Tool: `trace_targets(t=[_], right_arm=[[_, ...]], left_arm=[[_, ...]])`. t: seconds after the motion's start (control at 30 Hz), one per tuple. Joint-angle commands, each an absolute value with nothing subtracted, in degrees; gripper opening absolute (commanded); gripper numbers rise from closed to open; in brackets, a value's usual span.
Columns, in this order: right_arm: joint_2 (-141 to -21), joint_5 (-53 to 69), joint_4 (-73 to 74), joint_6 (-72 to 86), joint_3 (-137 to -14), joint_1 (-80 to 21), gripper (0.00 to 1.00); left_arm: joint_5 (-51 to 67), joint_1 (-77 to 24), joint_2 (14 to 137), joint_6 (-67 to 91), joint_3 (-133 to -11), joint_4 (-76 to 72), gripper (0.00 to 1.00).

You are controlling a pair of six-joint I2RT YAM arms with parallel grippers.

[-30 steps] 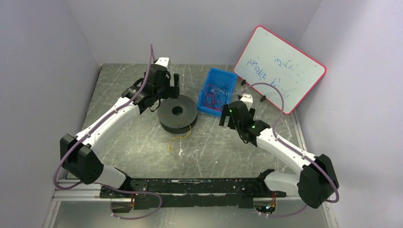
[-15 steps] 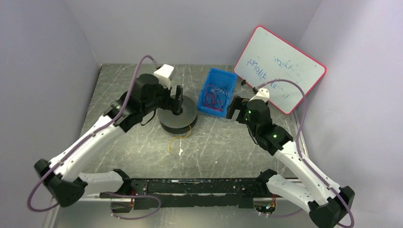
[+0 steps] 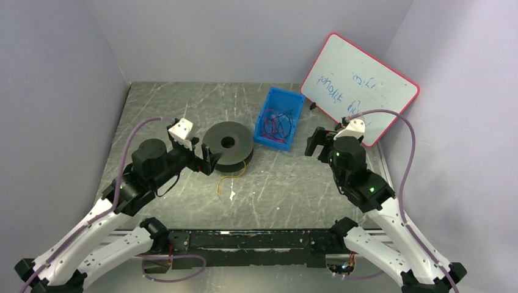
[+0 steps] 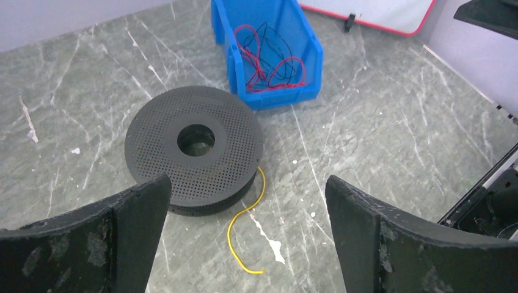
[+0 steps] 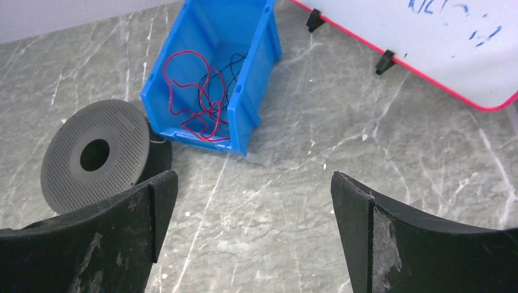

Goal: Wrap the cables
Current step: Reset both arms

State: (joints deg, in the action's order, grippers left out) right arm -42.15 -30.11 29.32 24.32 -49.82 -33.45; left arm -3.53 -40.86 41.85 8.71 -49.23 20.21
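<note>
Red and black cables (image 3: 273,126) (image 4: 269,61) (image 5: 195,107) lie tangled in a blue bin (image 3: 292,102) (image 4: 305,91) (image 5: 256,73). One yellow cable (image 3: 229,177) (image 4: 243,226) curls on the table, with one end running under a black perforated spool (image 3: 228,145) (image 4: 195,146) (image 5: 94,155). My left gripper (image 3: 207,162) (image 4: 247,183) is open just left of the spool, above the yellow cable, holding nothing. Right of the bin my right gripper (image 3: 315,141) (image 5: 253,180) is open over bare table with nothing between its fingers.
A red-framed whiteboard (image 3: 360,85) (image 5: 427,36) leans at the back right on small black feet. Grey walls close in the table on the left, back and right. A black rail (image 3: 256,241) runs along the near edge.
My left gripper has come back from beyond the spool, across it, to its near left side. My right gripper has swung right, away from the bin. Both stayed open.
</note>
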Motion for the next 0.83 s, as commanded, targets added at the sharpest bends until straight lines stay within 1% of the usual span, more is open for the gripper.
trace_targets(t=[0.0, 0.2, 0.27, 0.57, 0.73, 0.8], right_arm=[[-38.2, -30.4, 28.6, 19.6, -48.8, -33.2, 1.00], [-33.9, -25.9, 23.5, 16.7, -46.7, -33.2, 1.00], [-32.8, -24.9, 22.9, 16.1, -46.1, -33.2, 1.00], [-31.6, -27.2, 23.9, 16.1, -46.3, -33.2, 1.00], [-31.0, -20.9, 22.8, 14.0, -45.6, -33.2, 1.00], [-32.2, -21.6, 22.7, 14.8, -46.1, -33.2, 1.00]], left_arm=[[-2.1, -40.9, 38.1, 8.7, -48.4, 15.3, 0.99], [-1.0, -40.8, 34.9, 9.4, -46.2, 14.1, 0.99], [-2.5, -40.8, 34.8, 9.3, -46.6, 15.1, 0.99], [-1.7, -40.5, 35.5, 9.3, -46.5, 15.0, 0.99], [-0.6, -40.5, 37.3, 9.5, -47.3, 15.8, 0.99], [-0.8, -40.5, 37.4, 9.5, -47.2, 15.8, 0.99]])
